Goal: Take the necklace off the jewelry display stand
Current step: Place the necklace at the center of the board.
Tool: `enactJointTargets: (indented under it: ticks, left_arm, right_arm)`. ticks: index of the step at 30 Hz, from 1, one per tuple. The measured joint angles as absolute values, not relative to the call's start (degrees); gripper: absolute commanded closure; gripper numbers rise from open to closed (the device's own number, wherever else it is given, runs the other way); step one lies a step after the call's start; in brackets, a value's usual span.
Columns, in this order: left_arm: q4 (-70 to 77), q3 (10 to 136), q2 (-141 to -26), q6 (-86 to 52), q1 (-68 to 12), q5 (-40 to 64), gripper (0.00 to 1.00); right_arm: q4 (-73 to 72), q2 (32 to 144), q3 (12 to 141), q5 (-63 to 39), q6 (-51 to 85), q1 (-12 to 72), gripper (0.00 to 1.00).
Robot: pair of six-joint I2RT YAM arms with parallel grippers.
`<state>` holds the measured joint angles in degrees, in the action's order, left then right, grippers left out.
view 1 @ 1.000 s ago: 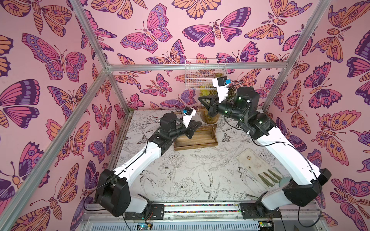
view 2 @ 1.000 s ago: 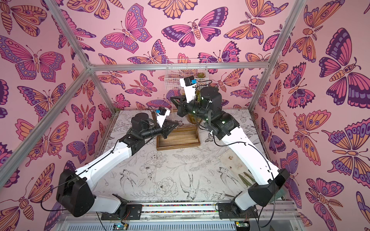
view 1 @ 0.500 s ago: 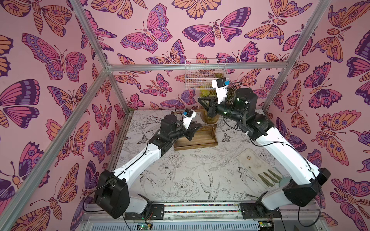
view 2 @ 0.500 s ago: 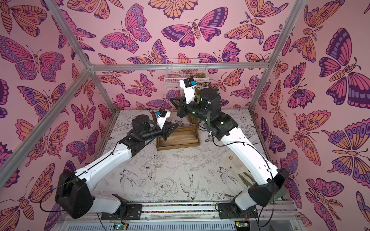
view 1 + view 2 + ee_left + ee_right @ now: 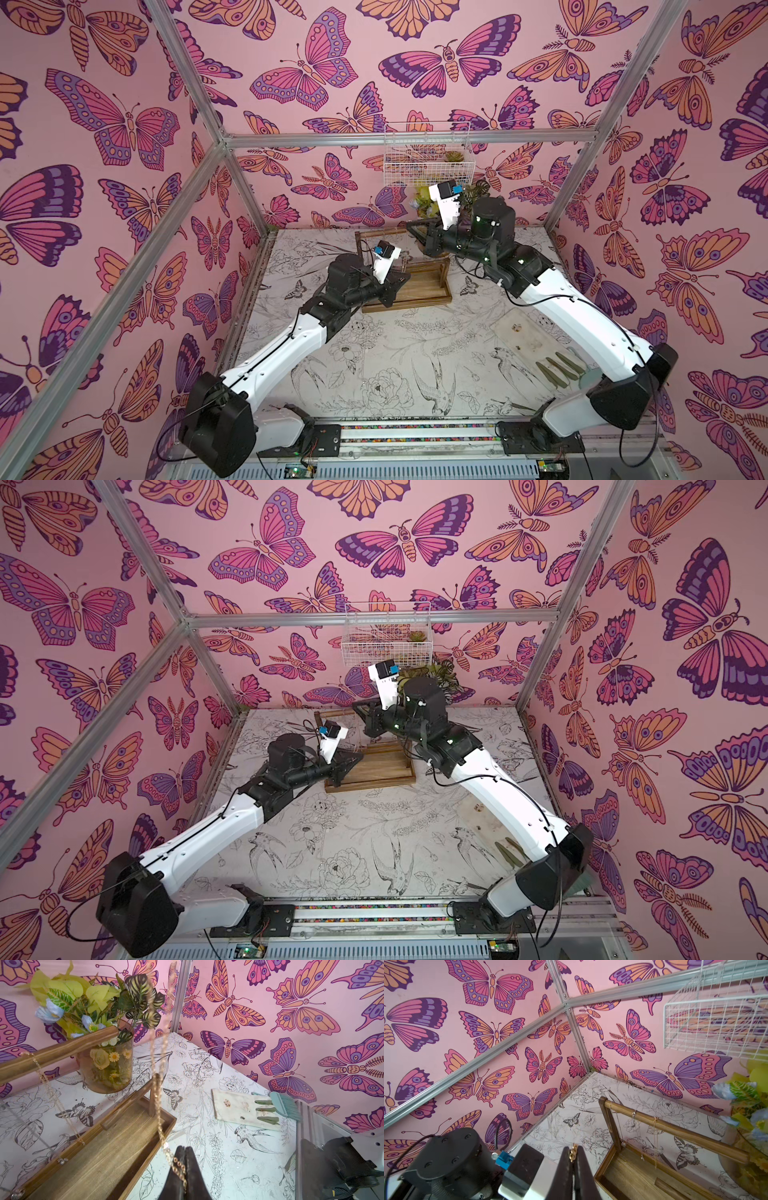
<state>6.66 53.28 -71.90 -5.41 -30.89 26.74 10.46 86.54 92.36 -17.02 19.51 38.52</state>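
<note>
The left gripper (image 5: pixel 184 1157) and right gripper (image 5: pixel 574 1153) are each pinching the necklace (image 5: pixel 165 1145), which is running between them toward twelve o'clock beside the stand (image 5: pixel 108 1153). Likely best: moving both together, keeping slack, clearing the stand.

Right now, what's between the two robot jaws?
The gold necklace chain: the left wrist view shows it stretching up from the left gripper, and the right wrist view shows links pinched in the right gripper.

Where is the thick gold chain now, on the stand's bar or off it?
Off it, apparently. The chain runs clear of the stand's bar, pinched in the shut left tool and the shut right tool.
</note>
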Motion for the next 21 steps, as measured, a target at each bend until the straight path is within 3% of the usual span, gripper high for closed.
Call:
enactJointTargets:
  ticks: [21]
  left_arm:
    - [-3.9, 35.8, -53.5, -11.2, -39.7, 16.2, 0.96]
  right_arm:
    - [3.6, 85.8, 77.5, -17.7, 23.7, 43.5, 1.0]
